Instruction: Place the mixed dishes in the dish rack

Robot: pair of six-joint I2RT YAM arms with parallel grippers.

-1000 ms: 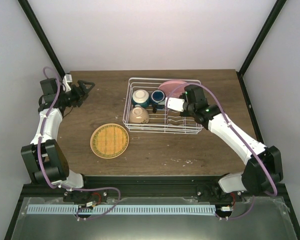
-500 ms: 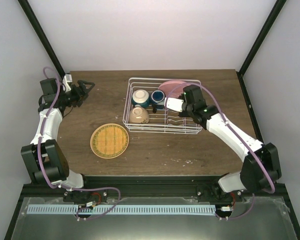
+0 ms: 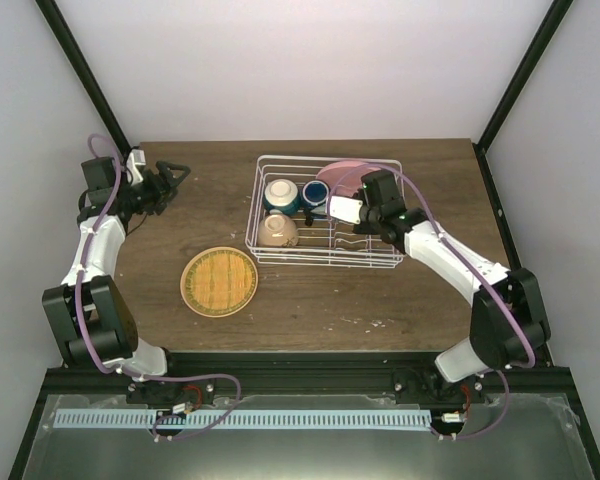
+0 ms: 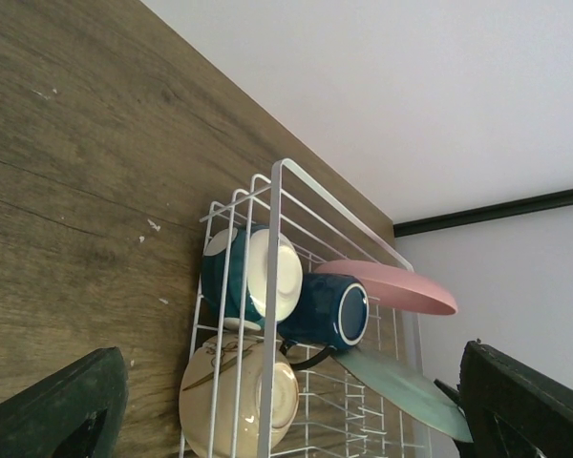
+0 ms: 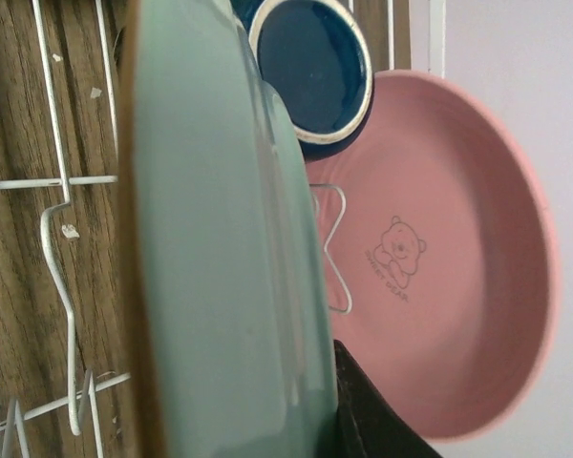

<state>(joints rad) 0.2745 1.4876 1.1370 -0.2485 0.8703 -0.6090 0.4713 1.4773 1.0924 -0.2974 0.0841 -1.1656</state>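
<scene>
The white wire dish rack stands at the back centre. In it are a white-and-blue bowl, a cream bowl, a dark blue mug upside down and a pink plate leaning at the far side. My right gripper hangs over the rack, shut on the rim of a pale green plate held on edge among the prongs, in front of the pink plate. The tan-yellow woven plate lies flat on the table left of the rack. My left gripper is open and holds nothing, far left.
The brown table ends at a white back wall, with black frame posts at both back corners. In the left wrist view the rack is ahead, with the green plate slanting below the mug.
My right gripper has shifted slightly left over the rack with the green plate in it. The left arm has not moved.
</scene>
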